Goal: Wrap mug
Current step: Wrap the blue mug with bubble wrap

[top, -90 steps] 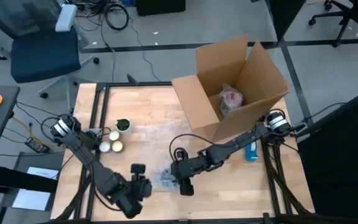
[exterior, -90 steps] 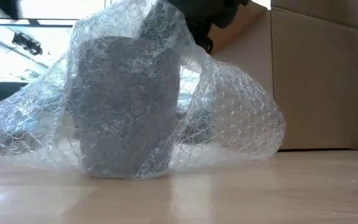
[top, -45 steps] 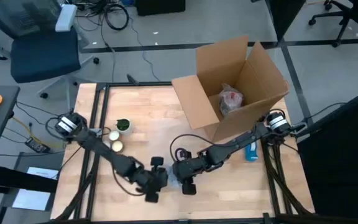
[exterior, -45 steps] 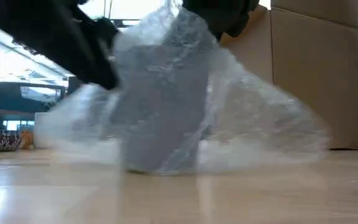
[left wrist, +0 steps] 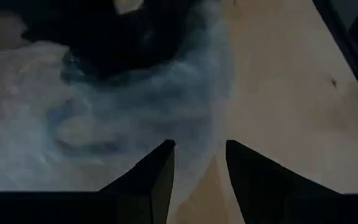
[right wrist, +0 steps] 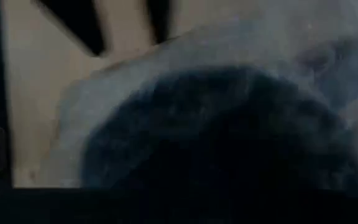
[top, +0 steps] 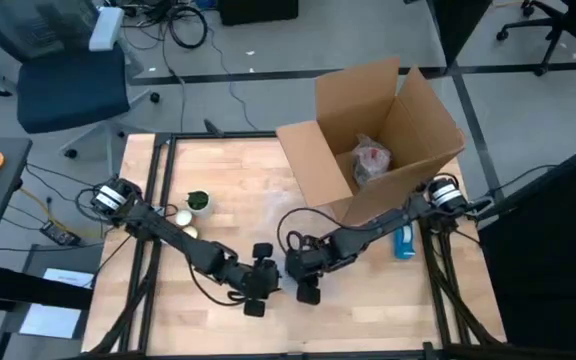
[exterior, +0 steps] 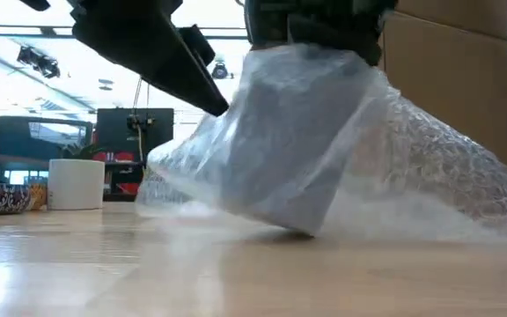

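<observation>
Reaching low across the wooden tabletop (top: 228, 220), the left claw (top: 258, 290), prongs spread, faces the tilted grey mug (exterior: 280, 150) in clear bubble wrap (exterior: 429, 176); right claw (top: 306, 275) sits above it, grip unclear.

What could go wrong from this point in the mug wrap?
1. The mug is tilted in the low view, with its base partly off the table, held from above by the right hand; it could tip or slip.
2. The bubble wrap lies loose and spread out; it may slide off rather than fold.
3. The left hand, open just beside the wrap, is close to the right hand; they could collide.
</observation>
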Robot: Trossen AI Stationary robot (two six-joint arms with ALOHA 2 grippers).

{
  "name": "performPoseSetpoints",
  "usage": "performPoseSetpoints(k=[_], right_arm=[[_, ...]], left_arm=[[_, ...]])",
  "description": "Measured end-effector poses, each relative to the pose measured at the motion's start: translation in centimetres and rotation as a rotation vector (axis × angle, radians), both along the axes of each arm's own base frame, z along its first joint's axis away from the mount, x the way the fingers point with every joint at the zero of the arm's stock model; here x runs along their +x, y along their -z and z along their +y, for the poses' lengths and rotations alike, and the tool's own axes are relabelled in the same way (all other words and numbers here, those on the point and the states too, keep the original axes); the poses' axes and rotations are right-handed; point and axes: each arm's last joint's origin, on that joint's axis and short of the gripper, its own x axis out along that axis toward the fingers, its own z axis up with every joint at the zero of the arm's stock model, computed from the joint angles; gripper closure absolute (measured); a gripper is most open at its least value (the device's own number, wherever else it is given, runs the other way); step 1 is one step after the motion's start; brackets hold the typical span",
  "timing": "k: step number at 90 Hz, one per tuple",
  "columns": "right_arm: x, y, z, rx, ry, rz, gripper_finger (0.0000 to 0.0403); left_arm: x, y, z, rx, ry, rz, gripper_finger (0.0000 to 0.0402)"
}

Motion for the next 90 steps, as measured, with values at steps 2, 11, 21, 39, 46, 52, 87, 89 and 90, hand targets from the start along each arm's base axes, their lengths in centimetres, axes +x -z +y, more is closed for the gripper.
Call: performPoseSetpoints(k=[2, 11, 21, 39, 46, 52, 87, 89, 90], right_arm=[[0.0, 0.0, 0.0, 0.001, -0.001, -0.003, 0.031], [0.3, -0.1, 0.2, 0.006, -0.023, -0.032, 0.031], [0.2, -0.1, 0.5, 0.018, -0.04, -0.037, 0.031], [0.2, -0.2, 1.3, 0.052, -0.12, -0.059, 0.031], [0.1, -0.2, 1.5, 0.058, -0.149, -0.056, 0.031], [0.1, -0.2, 1.6, 0.064, -0.172, -0.057, 0.031], [-0.2, -0.4, 2.6, 0.006, -0.283, -0.087, 0.031], [-0.3, -0.4, 2.7, 0.005, -0.286, -0.086, 0.031], [-0.3, -0.4, 2.7, 0.003, -0.289, -0.086, 0.031]], left_arm=[[0.1, 0.1, 0.0, 0.001, -0.003, -0.004, 0.0273], [0.6, 0.8, -0.2, 0.006, -0.016, -0.019, 0.0273], [1.2, 2.3, -0.6, 0.02, -0.004, -0.01, 0.0273], [1.8, 4.7, -0.7, 0.032, 0.019, 0.043, 0.0273], [1.8, 4.7, -0.8, 0.02, 0.032, 0.049, 0.0273], [1.9, 4.5, -0.9, 0.014, 0.04, 0.054, 0.0273], [1.2, 0.1, -1.3, 0.11, 0.064, 0.325, 0.0273], [1.0, -0.4, -1.4, 0.115, 0.056, 0.336, 0.0273], [0.8, -0.6, -1.4, 0.12, 0.052, 0.34, 0.0273]])
